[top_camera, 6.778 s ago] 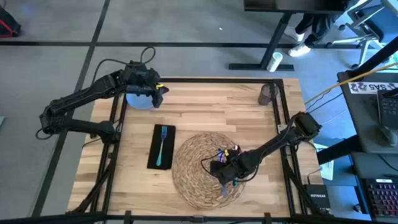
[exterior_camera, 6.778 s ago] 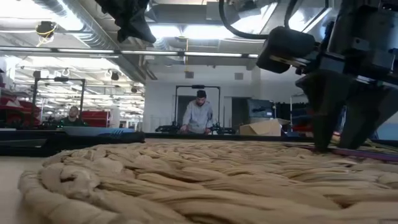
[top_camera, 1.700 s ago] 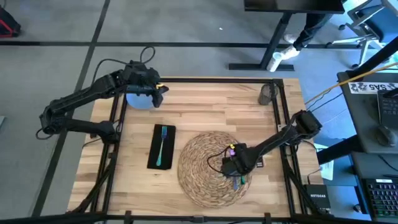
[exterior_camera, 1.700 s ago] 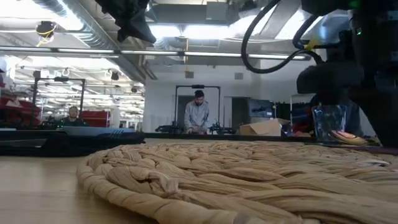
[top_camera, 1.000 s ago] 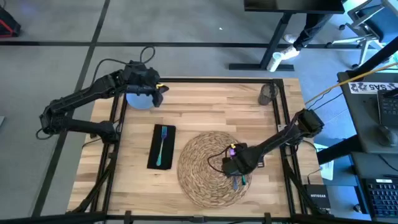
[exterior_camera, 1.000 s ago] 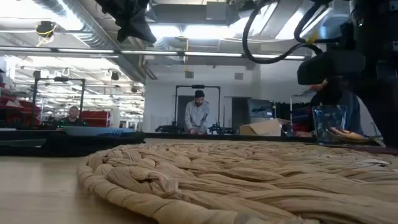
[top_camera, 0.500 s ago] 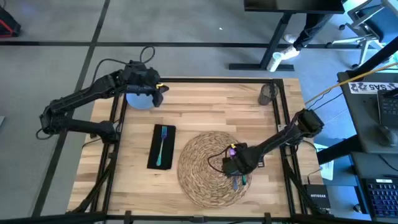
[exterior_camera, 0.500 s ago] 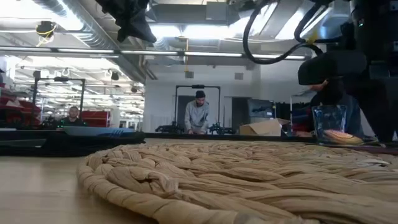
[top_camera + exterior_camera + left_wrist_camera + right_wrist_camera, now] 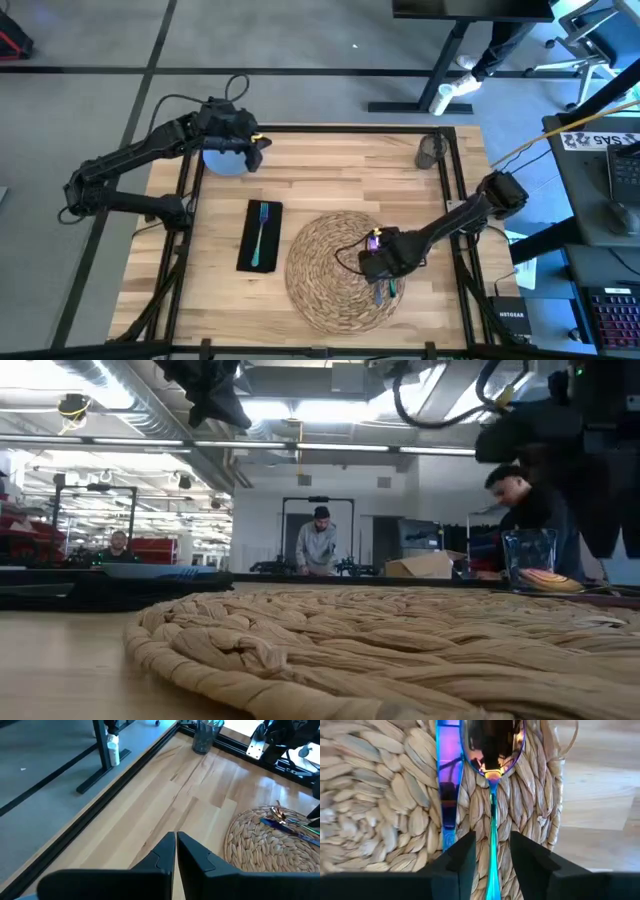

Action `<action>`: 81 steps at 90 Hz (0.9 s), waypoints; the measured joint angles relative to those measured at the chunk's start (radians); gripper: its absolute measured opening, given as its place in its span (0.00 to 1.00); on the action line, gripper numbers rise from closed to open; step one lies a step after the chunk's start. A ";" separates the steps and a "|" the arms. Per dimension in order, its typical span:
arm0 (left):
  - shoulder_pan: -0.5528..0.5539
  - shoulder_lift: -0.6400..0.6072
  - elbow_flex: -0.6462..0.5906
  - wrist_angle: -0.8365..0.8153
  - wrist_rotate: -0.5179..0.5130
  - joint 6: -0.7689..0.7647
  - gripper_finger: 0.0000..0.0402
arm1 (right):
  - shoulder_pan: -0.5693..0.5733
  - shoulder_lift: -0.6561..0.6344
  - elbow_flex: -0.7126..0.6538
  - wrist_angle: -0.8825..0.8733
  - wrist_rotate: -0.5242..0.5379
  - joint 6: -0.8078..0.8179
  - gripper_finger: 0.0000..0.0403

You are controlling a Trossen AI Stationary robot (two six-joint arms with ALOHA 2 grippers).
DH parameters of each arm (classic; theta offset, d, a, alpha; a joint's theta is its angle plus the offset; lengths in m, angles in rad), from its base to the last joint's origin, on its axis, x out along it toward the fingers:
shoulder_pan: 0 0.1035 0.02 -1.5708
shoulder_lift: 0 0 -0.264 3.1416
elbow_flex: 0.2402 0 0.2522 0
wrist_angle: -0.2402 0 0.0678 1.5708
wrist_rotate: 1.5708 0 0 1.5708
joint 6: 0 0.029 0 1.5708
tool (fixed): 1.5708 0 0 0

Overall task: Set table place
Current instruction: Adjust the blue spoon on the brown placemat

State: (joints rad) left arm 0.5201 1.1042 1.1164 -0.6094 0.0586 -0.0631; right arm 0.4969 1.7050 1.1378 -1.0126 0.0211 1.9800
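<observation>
The right hand (image 9: 384,272) hangs over the right part of the big round woven straw placemat (image 9: 325,275), fingers (image 9: 461,857) spread apart astride the iridescent spoon (image 9: 492,750) lying on the weave, a knife (image 9: 447,780) beside it. The left hand (image 9: 258,148), pressed closed and empty, waits at the wooden counter's (image 9: 340,170) far left corner by the pale blue round plate (image 9: 222,163).

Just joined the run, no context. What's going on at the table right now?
A place setting is in progress. The right gripper hovers over the right side of the woven placemat, fingers open astride an iridescent spoon that lies on the mat beside a second utensil. The left gripper is shut, parked at the far left corner above the pale blue plate. The teal fork lies on the black napkin; the cup stands at the far right edge.
</observation>
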 joint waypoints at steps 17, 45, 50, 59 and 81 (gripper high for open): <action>0.000 0.000 0.000 0.000 0.000 -0.008 0.00 | -0.001 -0.075 0.000 0.058 0.040 -0.069 0.27; 0.000 0.021 0.000 0.000 -0.004 -0.019 0.00 | -0.134 -0.132 0.000 0.134 0.142 -0.472 0.27; 0.000 0.031 0.000 0.000 -0.004 -0.037 0.00 | -0.180 -0.132 0.000 0.149 0.130 -0.575 0.26; -0.010 0.053 0.000 -0.001 -0.004 -0.067 0.00 | -0.258 -0.132 0.000 0.197 0.129 -0.736 0.22; -0.070 0.052 0.000 0.007 -0.044 -0.103 0.00 | -0.373 -0.132 -0.011 0.157 0.138 -0.936 0.01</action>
State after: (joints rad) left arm 0.4497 1.1565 1.1164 -0.6024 0.0144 -0.1656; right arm 0.1235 1.5730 1.1272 -0.8561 0.1592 1.0436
